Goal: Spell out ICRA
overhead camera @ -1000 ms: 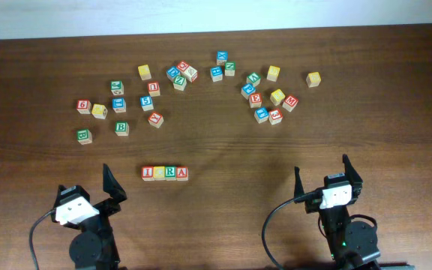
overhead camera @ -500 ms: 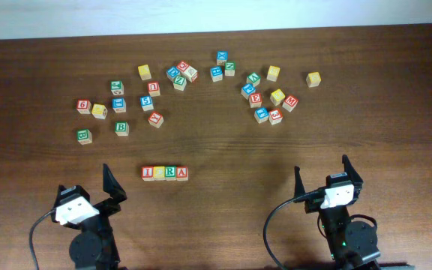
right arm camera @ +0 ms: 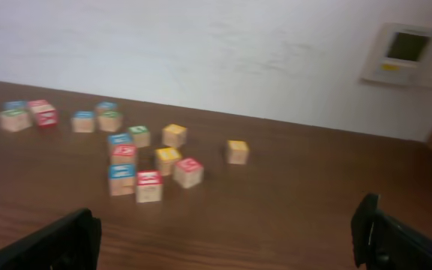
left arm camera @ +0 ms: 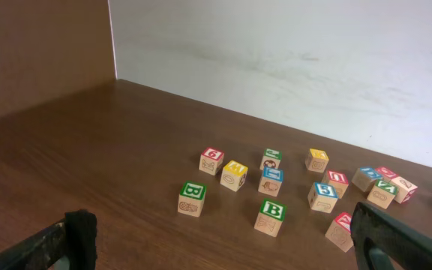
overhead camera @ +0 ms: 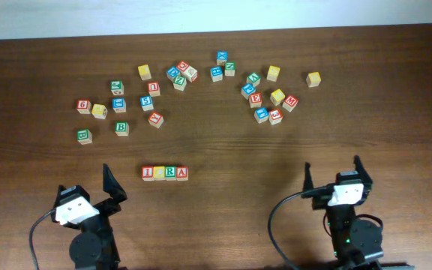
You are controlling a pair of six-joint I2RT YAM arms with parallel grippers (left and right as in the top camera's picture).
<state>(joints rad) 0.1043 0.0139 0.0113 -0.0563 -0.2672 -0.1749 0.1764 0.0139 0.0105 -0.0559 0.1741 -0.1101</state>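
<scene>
Dark wood tabletop (overhead camera: 223, 150), white wall (left arm camera: 291, 52) behind it, small wall panel (right arm camera: 407, 49) in the right wrist view.

Left gripper (overhead camera: 81, 180): fingers spread wide, nothing between them, sitting at the near edge of the table. Right gripper (overhead camera: 332, 165): same — spread wide, empty, near edge.

ICRA row (overhead camera: 165, 173) lies just ahead of the left gripper and off to its right side, and well to the left of the right gripper. It is between the two arms but nearer the left one. Four cubes side by side, touching: I block (overhead camera: 148, 173), yellow block (overhead camera: 159, 173), R block (overhead camera: 170, 173), A block (overhead camera: 182, 173). The letter on the yellow one is too small to read. Neither wrist view shows the row.

Farther out ahead of both grippers are loose cubes (overhead camera: 154, 88) in two scatters, one beyond each gripper.

Judgement: the word looks laid out already, so little or nothing is left to do.

Handling: small wooden cubes, likely light and rigid, and they won't deform. The painted faces are probably a bit slick, so squeeze square on two opposite flat faces, not corners. In the row the neighbour-facing sides are blocked — only the faces toward and away from the grippers are free, reached from above. Nudging one cube would likely shove the others out of line.
</scene>
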